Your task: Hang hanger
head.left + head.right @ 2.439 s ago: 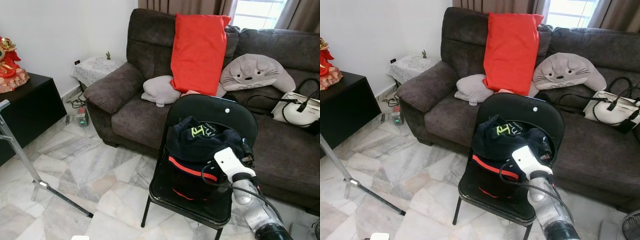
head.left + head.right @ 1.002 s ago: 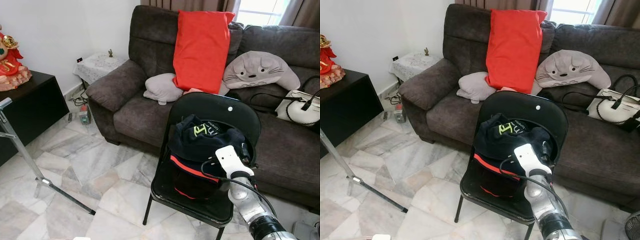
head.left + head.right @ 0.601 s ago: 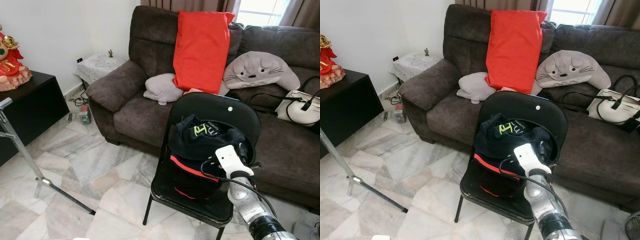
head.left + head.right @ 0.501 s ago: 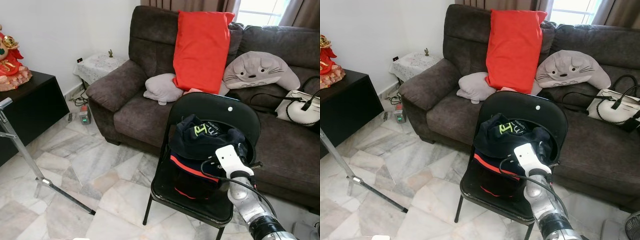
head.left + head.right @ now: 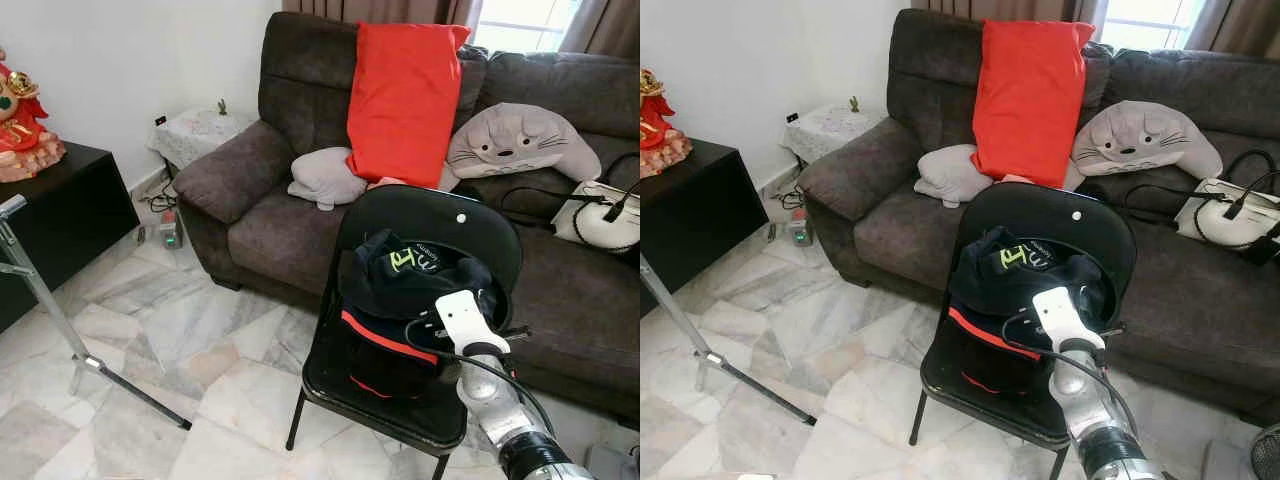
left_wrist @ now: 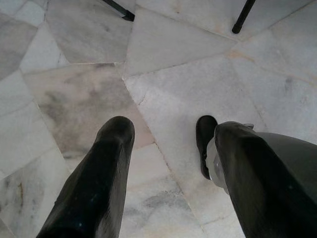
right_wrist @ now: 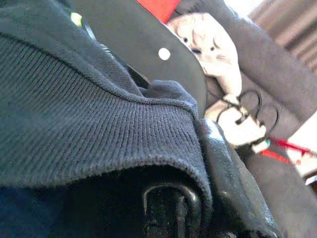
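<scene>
The right gripper (image 5: 487, 318) was buried in the dark garment (image 5: 405, 280) heaped on the black chair (image 5: 440, 215); whether its jaws gripped anything I couldn't tell (cloth hid them). No hanger was discernible. Soft, floppy fabric probably wants a bunched grip

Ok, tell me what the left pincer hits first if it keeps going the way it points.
The left pincer points down at a slant at the marble floor, fingers apart with nothing between them. It would probably meet bare floor tiles first; how far off they are is unclear.
</scene>
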Motion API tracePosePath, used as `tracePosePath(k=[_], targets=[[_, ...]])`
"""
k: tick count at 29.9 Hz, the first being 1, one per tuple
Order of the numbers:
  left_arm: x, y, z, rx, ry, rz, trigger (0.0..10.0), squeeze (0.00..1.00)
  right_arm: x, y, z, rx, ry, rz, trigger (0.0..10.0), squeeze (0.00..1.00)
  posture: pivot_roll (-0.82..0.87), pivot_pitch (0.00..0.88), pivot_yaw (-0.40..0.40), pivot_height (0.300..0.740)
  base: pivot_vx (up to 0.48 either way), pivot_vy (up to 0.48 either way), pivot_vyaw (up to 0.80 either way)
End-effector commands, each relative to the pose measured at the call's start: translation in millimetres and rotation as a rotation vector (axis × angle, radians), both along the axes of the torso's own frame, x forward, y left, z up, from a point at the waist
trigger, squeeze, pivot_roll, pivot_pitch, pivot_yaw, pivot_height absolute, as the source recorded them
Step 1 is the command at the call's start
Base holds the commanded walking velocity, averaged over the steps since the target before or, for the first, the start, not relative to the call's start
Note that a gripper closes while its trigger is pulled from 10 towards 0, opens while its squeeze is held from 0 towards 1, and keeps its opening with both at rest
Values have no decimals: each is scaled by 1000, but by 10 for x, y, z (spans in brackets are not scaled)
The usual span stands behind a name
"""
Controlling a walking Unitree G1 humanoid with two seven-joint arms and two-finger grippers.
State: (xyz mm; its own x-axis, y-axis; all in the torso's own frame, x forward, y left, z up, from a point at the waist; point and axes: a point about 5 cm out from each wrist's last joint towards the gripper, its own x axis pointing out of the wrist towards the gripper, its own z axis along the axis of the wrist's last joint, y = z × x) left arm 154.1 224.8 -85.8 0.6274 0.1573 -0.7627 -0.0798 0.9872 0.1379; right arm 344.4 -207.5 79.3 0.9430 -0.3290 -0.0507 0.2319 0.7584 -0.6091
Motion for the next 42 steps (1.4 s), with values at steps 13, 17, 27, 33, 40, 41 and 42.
tracePosePath(k=[13,17,27,33,40,41,42], targets=[[-31,-38,-28,0,28,-7,10000,0,212,-97,769,69,-365,-41,0,0,74,0,16,740,0,0,0],[-19,-49,-24,0,21,-9,10000,0,245,-109,928,110,-415,-50,0,0,71,0,16,740,0,0,0],[-28,-35,-21,-1,14,-14,10000,0,239,-132,792,343,-327,-132,10000,0,73,9,15,740,0,0,0],[-29,-32,-20,0,15,-15,10000,0,221,-87,761,369,-311,-115,10000,0,68,10,16,740,0,0,0],[-1,-48,-13,4,9,-15,10000,0,235,-45,804,363,-322,-62,10000,0,70,19,16,740,0,0,495],[0,-51,-13,4,9,-15,10000,0,233,-41,812,359,-323,-59,10000,0,70,19,16,740,0,0,800],[5,-54,-12,4,8,-14,10000,0,231,-43,826,341,-325,-57,10000,0,73,20,15,740,0,0,800]])
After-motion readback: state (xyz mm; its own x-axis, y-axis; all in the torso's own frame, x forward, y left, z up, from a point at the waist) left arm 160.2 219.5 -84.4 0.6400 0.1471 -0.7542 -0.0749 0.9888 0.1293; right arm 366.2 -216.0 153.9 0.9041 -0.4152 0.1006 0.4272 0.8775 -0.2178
